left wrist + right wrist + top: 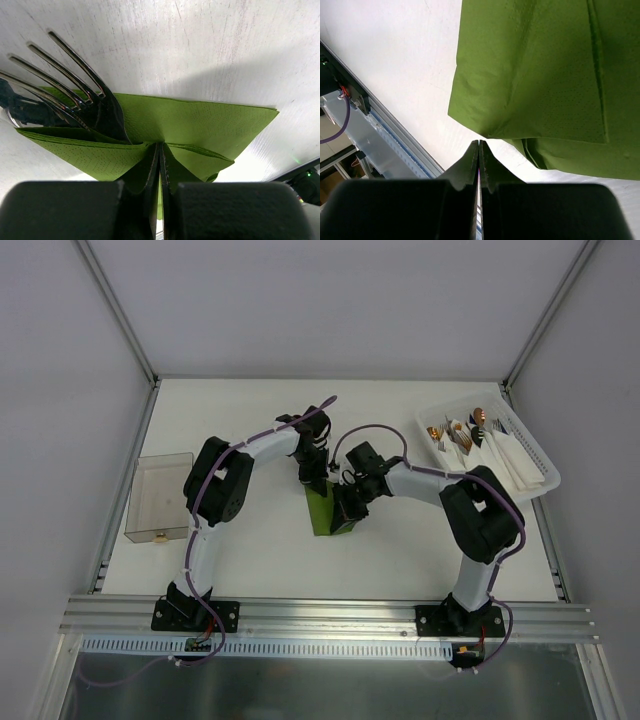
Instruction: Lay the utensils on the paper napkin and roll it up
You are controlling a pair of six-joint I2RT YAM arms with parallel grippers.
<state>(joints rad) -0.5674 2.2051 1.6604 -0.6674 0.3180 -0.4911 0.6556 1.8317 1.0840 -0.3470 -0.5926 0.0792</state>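
The olive-green paper napkin lies folded over in the middle of the table, between both arms. In the left wrist view the napkin wraps the utensils: a fork sticks out of its left end with its tines bare, and another shiny piece shows beside it. My left gripper is shut, with its tips pressed against the napkin where the flaps meet. My right gripper is shut with nothing between its fingers, its tips just at the edge of the napkin. From above, the left gripper is at the napkin's far end and the right gripper at its right side.
A white basket with copper-tipped cutlery and white napkins stands at the back right. A clear plastic box sits at the left edge. An aluminium rail runs along the table's near edge.
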